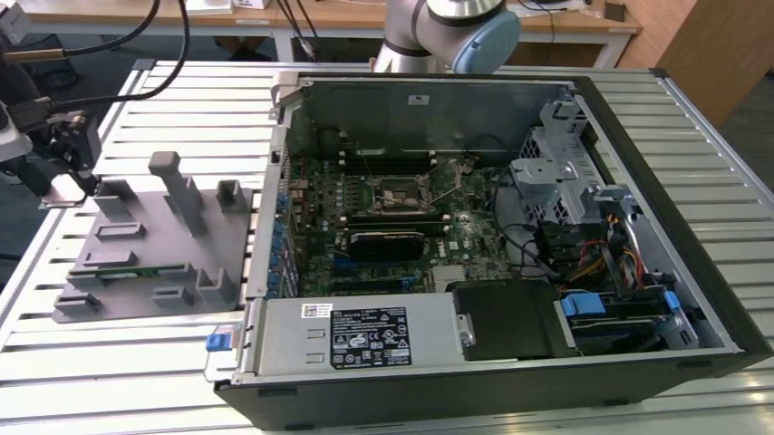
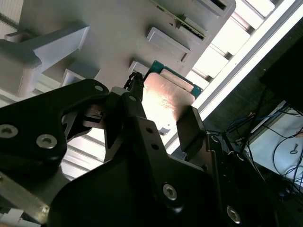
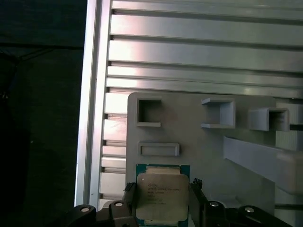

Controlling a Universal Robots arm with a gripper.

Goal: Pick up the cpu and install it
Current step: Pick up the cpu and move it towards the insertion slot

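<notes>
The cpu (image 3: 161,191) is a flat square chip with a silver-grey top and a green rim. It sits between my two black fingers, one (image 3: 129,193) against each side edge. My gripper (image 3: 162,198) is shut on the cpu (image 2: 166,97) at the far left corner of the grey fixture plate (image 3: 189,132). In the exterior view my gripper (image 1: 71,177) hangs over the far left end of that plate (image 1: 133,263). The motherboard socket (image 1: 405,195) lies open inside the computer case (image 1: 484,227) to the exterior view's right.
Upright grey posts (image 1: 181,195) and small holders stand on the fixture plate, with a green memory stick (image 1: 140,269) lying in one slot. The slatted metal table (image 1: 109,362) ends close to my gripper. Cables and drive bays crowd the case's right side.
</notes>
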